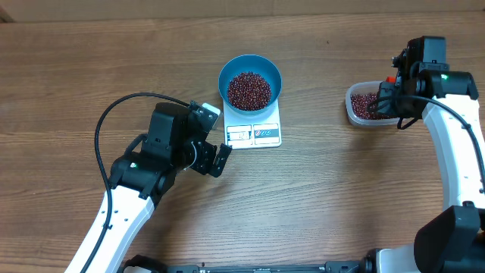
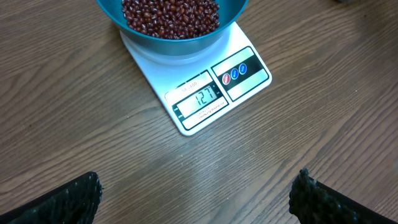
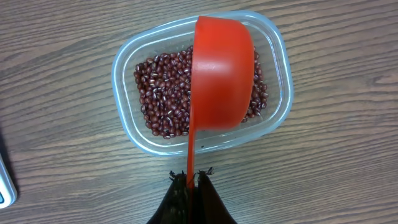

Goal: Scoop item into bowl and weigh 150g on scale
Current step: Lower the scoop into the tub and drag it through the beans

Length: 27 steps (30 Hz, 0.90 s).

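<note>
A blue bowl (image 1: 250, 70) holding dark red-brown beans (image 1: 249, 90) stands on the white scale (image 1: 254, 135). In the left wrist view the scale's display (image 2: 200, 99) reads 127, and the bowl (image 2: 180, 45) with its beans (image 2: 171, 15) is at the top edge. My left gripper (image 1: 215, 158) (image 2: 196, 199) is open over bare table just in front of the scale. My right gripper (image 3: 191, 175) is shut on the thin handle of a red scoop (image 3: 222, 74), whose cup hangs on its side over the clear tub (image 3: 127, 62) of beans (image 3: 165, 93) at the right (image 1: 362, 105).
The wooden table (image 1: 341, 189) stretches around everything. The left arm's black cable (image 1: 125, 106) loops out to the left. The right arm (image 1: 455, 144) runs along the right edge.
</note>
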### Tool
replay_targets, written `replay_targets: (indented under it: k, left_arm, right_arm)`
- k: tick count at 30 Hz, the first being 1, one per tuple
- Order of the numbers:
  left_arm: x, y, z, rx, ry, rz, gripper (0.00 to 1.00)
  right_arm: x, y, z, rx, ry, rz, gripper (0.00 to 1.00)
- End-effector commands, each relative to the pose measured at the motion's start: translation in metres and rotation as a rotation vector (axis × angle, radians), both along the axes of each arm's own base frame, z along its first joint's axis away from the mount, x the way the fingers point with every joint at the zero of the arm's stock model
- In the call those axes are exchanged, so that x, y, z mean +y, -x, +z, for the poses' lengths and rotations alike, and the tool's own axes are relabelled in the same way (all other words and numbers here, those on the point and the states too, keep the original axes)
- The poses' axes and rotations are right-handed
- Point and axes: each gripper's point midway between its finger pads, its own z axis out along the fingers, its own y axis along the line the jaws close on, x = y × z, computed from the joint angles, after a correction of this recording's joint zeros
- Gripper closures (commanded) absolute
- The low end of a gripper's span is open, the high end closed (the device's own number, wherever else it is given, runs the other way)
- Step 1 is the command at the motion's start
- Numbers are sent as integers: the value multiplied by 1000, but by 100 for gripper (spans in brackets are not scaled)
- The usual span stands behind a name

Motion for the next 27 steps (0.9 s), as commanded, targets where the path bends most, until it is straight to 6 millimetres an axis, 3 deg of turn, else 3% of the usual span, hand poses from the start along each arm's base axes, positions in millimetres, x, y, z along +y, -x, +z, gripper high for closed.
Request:
replay_targets:
  k: [1, 18, 21, 27]
  left_arm:
    - [2, 0, -2, -8, -15, -10, 1]
    - [2, 0, -2, -8, -15, -10, 0]
    - [2, 0, -2, -8, -15, -10, 0]
    - [2, 0, -2, -8, -15, -10, 0]
  right_arm:
    - [-2, -5, 6, -19, 11, -2, 96]
    - [-9, -3, 1, 12, 68, 40, 96]
    - [-14, -4, -7, 42, 94, 32, 96]
    - [-17, -2, -42, 156, 105, 47, 96]
